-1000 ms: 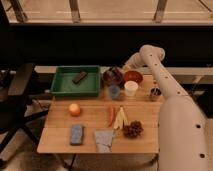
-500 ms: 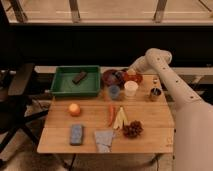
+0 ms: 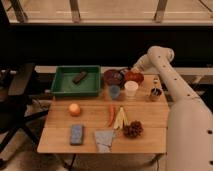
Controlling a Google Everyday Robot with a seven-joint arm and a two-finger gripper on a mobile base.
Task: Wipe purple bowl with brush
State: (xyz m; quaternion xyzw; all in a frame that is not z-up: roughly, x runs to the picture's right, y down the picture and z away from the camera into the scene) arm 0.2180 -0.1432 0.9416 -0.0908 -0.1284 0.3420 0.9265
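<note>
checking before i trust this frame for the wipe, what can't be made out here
- Hand, camera view: at the far table edge, between the purple bowl and the red-orange bowl; too small and dark to see its tip.
- Brush: not distinguishable there; same dark, blurred patch.
- Purple bowl's inside: too dim to judge.
- Small metal cup: contents too small to identify.

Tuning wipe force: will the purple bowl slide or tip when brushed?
Probably slides rather than tips: the purple bowl looks wide and shallow on smooth wood. The red-orange bowl beside it may block travel that way. The end effector, shut, sits over the bowls; a push on the rim could rock it.
</note>
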